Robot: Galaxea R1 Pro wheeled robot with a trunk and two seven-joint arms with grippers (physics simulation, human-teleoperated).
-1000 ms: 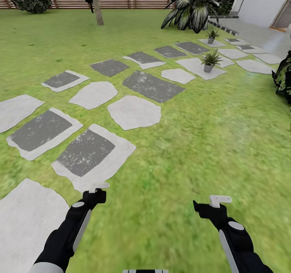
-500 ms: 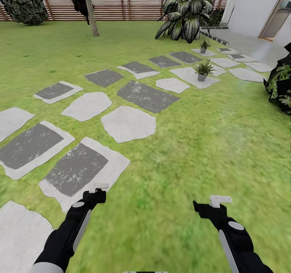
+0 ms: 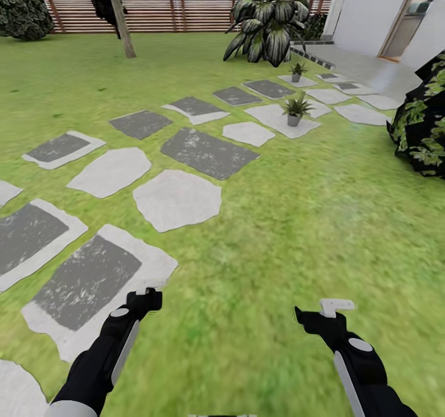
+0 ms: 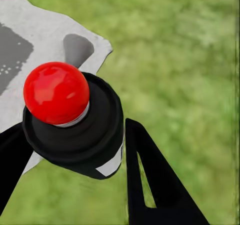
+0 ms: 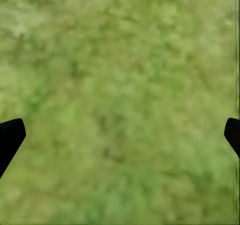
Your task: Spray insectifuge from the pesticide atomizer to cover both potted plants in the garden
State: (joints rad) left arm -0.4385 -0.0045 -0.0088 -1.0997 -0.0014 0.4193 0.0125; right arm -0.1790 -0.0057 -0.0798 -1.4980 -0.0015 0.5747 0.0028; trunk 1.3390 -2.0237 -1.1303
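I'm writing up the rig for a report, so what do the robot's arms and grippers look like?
Both arms are glossy black with pale grey side panels and round grey joint caps. The left gripper and right gripper end in small white jaws in the head view. The wrist views show black fingers, plus a red ball on a black mount.

Green lawn (image 3: pixel 321 219), grey and white stepping stones (image 3: pixel 177 198) set in it, two potted plants (image 3: pixel 295 110) on stones

Two potted plants are seen upright on pale stepping stones (image 3: pixel 275 119) in the lawn. The nearer rosette (image 3: pixel 295 109) is set in a grey pot; the farther (image 3: pixel 298 71) stands beyond it.
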